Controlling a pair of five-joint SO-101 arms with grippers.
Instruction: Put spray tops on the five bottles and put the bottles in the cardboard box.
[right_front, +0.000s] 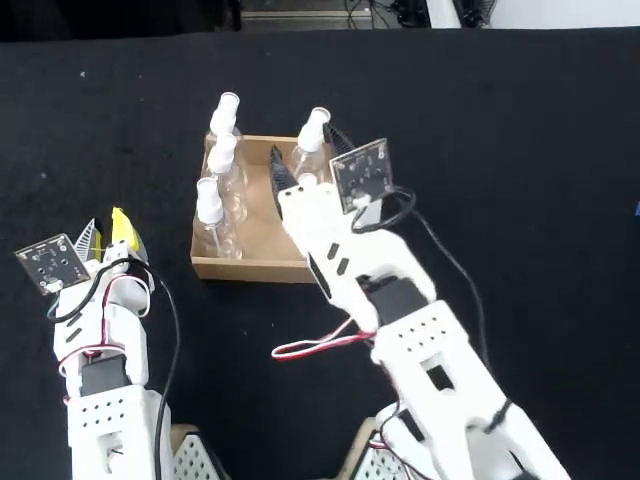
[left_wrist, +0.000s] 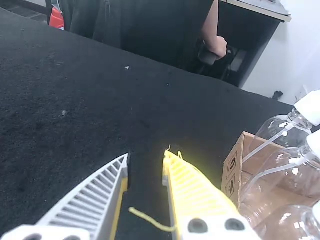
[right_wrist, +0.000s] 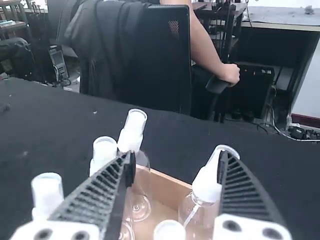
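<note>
A black table (right_front: 520, 120) and a black chair (right_wrist: 165, 60) behind it.

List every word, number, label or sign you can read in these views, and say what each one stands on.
No text can be read in any view.
Brown cardboard box: two small dark printed marks on its side wall, too blurred to read.
Clear plastic bottles with white spray tops: no labels seen.
Square dark circuit boards on the arms: pale dots, no legible print.

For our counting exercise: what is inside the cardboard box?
At least four bottles with white spray tops stand in the cardboard box; the open right gripper above covers the floor beneath.
</note>
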